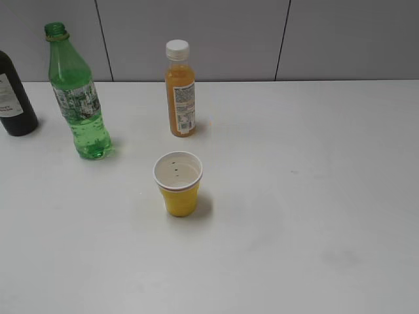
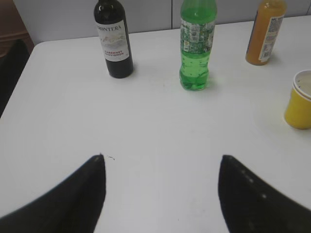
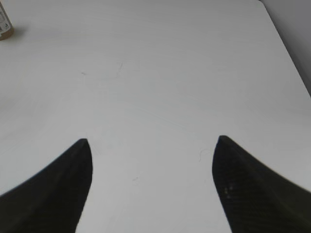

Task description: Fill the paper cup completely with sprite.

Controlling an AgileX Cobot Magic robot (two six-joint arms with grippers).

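The yellow paper cup (image 1: 178, 185) stands upright in the middle of the white table, white inside with a few dark specks; it also shows at the right edge of the left wrist view (image 2: 300, 99). The uncapped green sprite bottle (image 1: 76, 95) stands upright to its back left and shows in the left wrist view (image 2: 197, 46). My left gripper (image 2: 163, 158) is open and empty, well short of the bottle. My right gripper (image 3: 151, 141) is open and empty over bare table. Neither gripper shows in the exterior view.
An orange juice bottle (image 1: 181, 91) with a white cap stands behind the cup. A dark wine bottle (image 1: 14, 98) with a white label stands at the far left. The table's right edge (image 3: 286, 48) shows in the right wrist view.
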